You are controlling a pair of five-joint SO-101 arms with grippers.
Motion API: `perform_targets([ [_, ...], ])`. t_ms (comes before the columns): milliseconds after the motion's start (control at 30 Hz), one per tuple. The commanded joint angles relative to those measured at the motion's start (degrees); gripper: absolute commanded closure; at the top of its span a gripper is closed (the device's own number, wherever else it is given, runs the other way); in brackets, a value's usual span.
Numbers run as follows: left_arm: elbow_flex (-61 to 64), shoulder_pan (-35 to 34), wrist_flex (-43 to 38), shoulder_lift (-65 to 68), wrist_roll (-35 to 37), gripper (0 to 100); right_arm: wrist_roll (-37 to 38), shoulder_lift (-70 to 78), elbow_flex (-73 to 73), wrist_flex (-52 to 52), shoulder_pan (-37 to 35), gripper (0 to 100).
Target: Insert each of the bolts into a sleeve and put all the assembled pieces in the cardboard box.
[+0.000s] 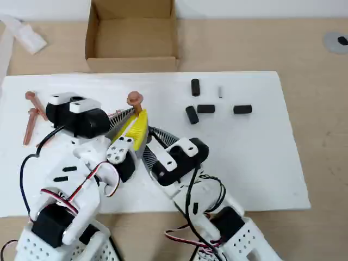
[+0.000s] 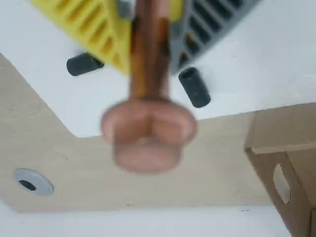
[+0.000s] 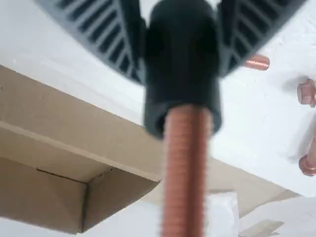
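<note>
Bolt clamped in left hand meets sleeve gripped by right hand; cardboard box empty, four loose sleeves waiting.

Lab-style workbench: wooden desk, cable grommet, white mat.

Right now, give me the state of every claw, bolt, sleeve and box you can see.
left claw, shut on held bolt.
right claw, shut on held sleeve.
held bolt, shaft tip at mouth of held sleeve.
held sleeve, at the bolt's tip, outside the box.
cardboard box, upright, open, nothing seen inside.
loose sleeves, four lying on white sheet, no bolts in them.
loose bolts, lying on the sheet, unsleeved.
</note>
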Motion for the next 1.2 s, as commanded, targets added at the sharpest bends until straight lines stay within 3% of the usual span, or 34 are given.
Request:
perform_targets([
  [0,-0.2,1.0,0.1,-0.5,-0.4,100,-0.4,-0.7,-0.5,0.1,-0.5,98.9],
  [200,1.4,0.9,-0.4,-0.5,-4.0,100,-0.4,-0.7,-0.5,0.1,-0.5,98.9],
  [500,4.5,-4.0,-5.6,-0.5,-4.0,100,-0.4,-0.7,-0.5,0.1,-0.5,98.9],
  [1033,4.8,-1.8,-5.1,-0.5,-4.0,99,-0.5,-0.7,-0.4,0.1,1.4,98.9],
  [1167,4.0,-1.5,-1.3,-0.5,-5.5,93,-0.5,-0.7,-0.6,0.1,3.2,98.9],
])
